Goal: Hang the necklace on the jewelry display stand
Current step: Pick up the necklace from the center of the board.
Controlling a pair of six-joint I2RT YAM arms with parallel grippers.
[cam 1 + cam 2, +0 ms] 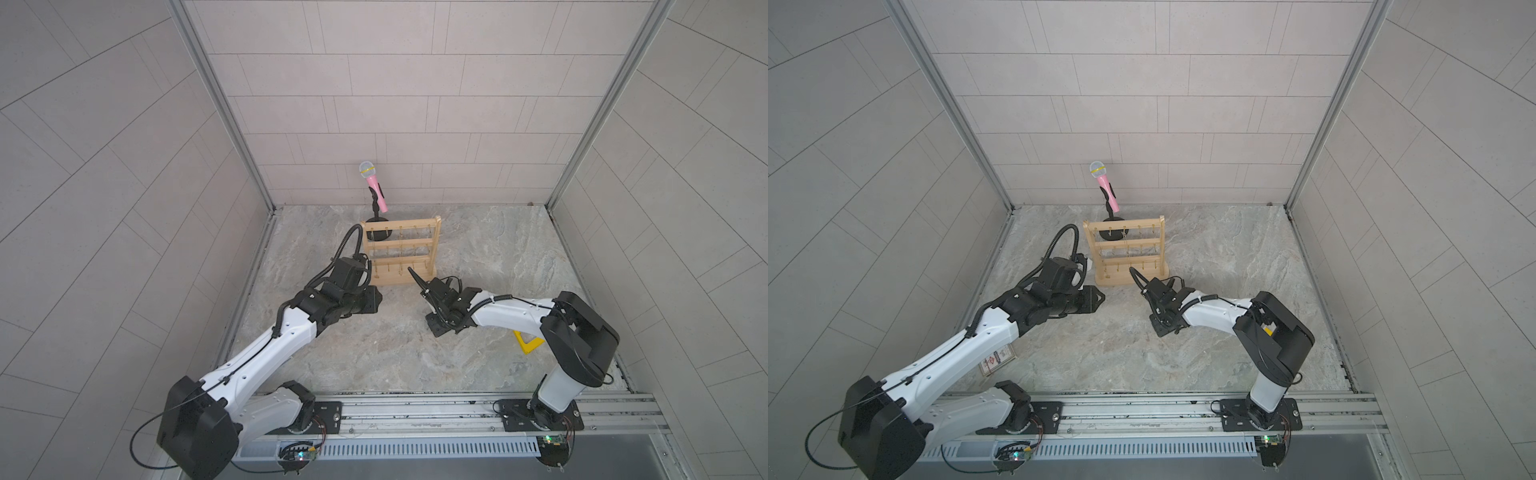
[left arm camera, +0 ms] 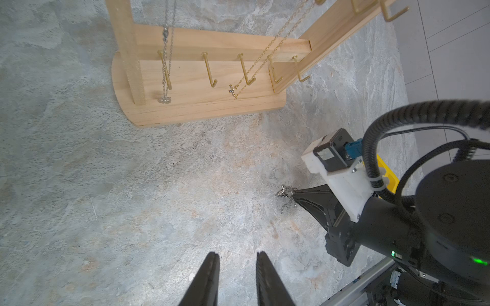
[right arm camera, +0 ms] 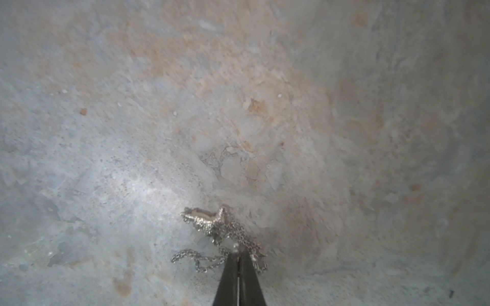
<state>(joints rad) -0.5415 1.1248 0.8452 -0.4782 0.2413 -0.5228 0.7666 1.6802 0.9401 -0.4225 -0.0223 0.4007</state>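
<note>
The necklace (image 3: 209,221), a thin silver chain with a sparkly pendant, lies bunched on the stone table in front of the jewelry display stand (image 1: 401,249). My right gripper (image 3: 239,251) is down at the table with its jaws pressed together on a bit of the chain. From the left wrist its tip (image 2: 293,196) meets the necklace (image 2: 285,194). In both top views the right fingers (image 1: 411,272) (image 1: 1133,272) end near the stand's base. My left gripper (image 2: 237,255) hovers open over bare table, left of the necklace, holding nothing.
A silver necklace (image 2: 165,66) and a gold one (image 2: 254,69) hang on the stand's hooks. A pink microphone on a black stand (image 1: 372,183) is behind the rack. A yellow object (image 1: 528,343) lies under the right arm, a printed card (image 1: 996,359) under the left.
</note>
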